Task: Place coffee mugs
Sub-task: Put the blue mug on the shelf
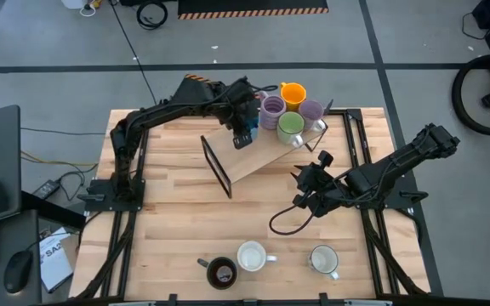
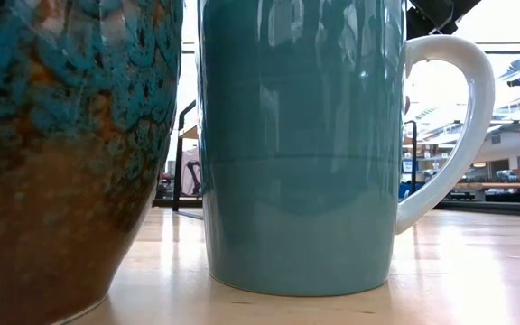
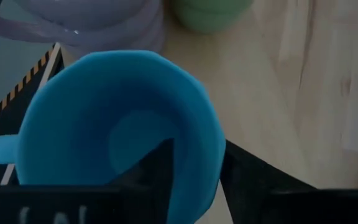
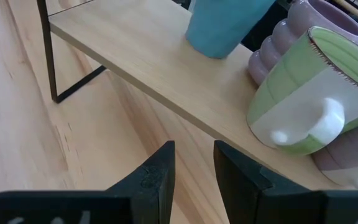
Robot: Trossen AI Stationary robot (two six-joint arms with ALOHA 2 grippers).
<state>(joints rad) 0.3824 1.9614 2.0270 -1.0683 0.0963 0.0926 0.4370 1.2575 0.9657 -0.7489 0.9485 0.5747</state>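
on the pale wood table (image 1: 177, 221) — grey floor (image 1: 49, 68) around, left gripper (image 1: 243, 136) part open around wall of blue mug (image 3: 117, 124) on shelf (image 1: 258, 157), right gripper (image 4: 194, 163) slightly spread

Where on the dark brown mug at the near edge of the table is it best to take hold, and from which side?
Probably the rim wall of the dark brown mug, from straight above: it stands upright with its mouth open. Pinch the side away from its handle, which points toward the left arm's side, and away from the white mug close beside it.

Green mug (image 4: 303, 93) and blue mug (image 4: 222, 25) on wooden shelf (image 4: 142, 56).
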